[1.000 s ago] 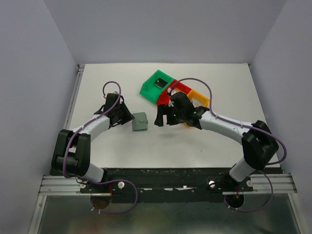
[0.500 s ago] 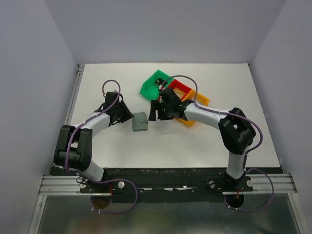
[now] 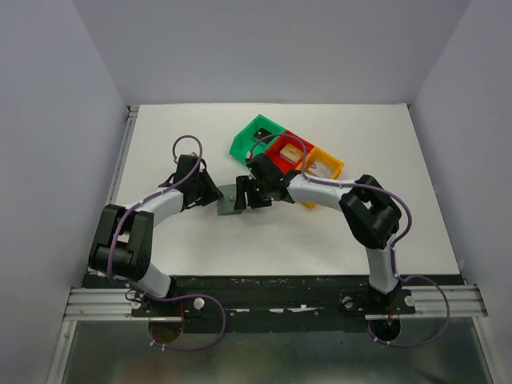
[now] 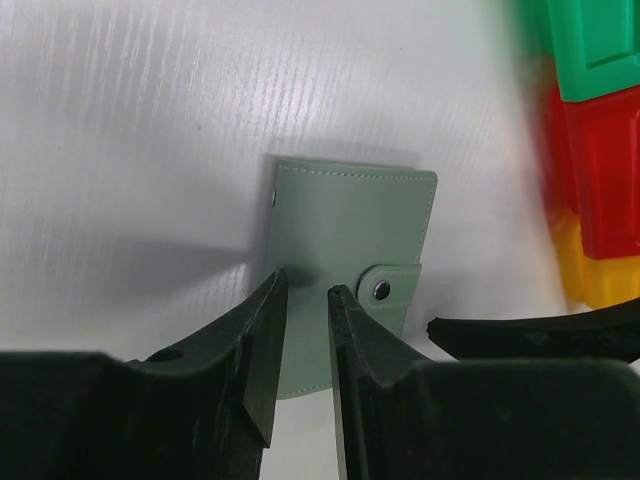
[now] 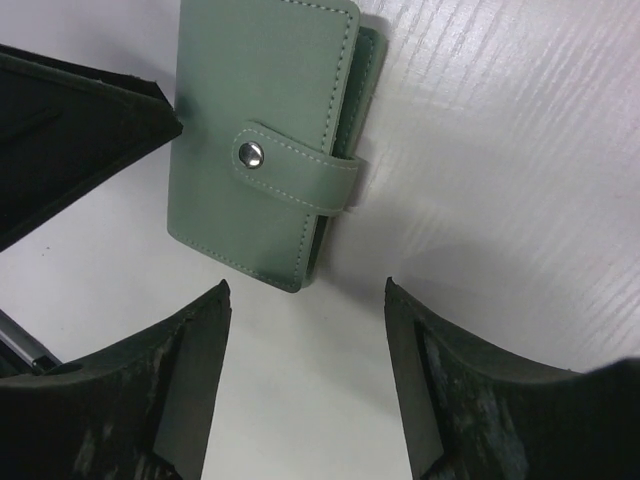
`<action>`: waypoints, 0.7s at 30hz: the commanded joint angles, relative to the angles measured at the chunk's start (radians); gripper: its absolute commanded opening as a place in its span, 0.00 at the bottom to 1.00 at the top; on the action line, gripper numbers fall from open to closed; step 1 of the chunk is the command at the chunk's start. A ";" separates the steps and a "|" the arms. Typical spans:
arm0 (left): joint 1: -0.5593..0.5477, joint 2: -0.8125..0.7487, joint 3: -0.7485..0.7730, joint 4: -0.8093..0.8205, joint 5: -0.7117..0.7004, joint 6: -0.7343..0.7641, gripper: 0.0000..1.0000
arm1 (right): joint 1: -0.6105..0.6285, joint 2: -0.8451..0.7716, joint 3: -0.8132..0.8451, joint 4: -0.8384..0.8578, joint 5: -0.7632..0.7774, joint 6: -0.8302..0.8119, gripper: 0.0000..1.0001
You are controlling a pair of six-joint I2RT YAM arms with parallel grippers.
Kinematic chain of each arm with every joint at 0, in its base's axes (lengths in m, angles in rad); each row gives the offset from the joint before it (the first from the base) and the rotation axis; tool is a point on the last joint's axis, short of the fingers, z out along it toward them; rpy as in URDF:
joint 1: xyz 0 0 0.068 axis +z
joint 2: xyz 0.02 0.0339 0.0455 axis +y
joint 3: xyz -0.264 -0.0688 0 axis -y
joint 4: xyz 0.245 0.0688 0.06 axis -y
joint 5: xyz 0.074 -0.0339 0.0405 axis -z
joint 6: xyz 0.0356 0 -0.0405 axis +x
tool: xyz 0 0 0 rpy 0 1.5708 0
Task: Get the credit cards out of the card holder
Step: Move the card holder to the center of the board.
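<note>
The card holder (image 3: 230, 200) (image 4: 350, 250) (image 5: 260, 140) lies flat on the white table, folded shut with its snap tab fastened. No credit cards stick out of it. My left gripper (image 3: 214, 194) (image 4: 308, 285) stands over the holder's left edge, fingers a narrow gap apart, with the holder's surface showing between them and nothing pinched. My right gripper (image 3: 244, 192) (image 5: 305, 285) is open, its fingertips just short of the holder's right edge. A small black flat piece (image 3: 262, 136) lies in the green bin and a pale one (image 3: 320, 166) in the orange bin.
The green bin (image 3: 244, 146) (image 4: 595, 45), red bin (image 3: 282, 141) (image 4: 600, 170) and orange bin (image 3: 338, 168) (image 4: 600, 275) stand joined in a row just behind and right of the holder. The two grippers' fingers are close together over the holder.
My right arm has swung left from in front of the bins to the holder, and its jaws have narrowed. The left gripper has barely moved at the holder's left edge.
</note>
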 commanded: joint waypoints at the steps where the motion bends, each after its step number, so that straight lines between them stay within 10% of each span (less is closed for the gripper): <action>1: -0.014 0.011 -0.026 0.020 0.021 -0.007 0.36 | 0.006 0.053 0.047 -0.007 -0.023 0.024 0.69; 21: -0.027 -0.001 -0.052 0.009 0.003 -0.014 0.34 | 0.007 0.106 0.067 -0.002 -0.047 0.045 0.45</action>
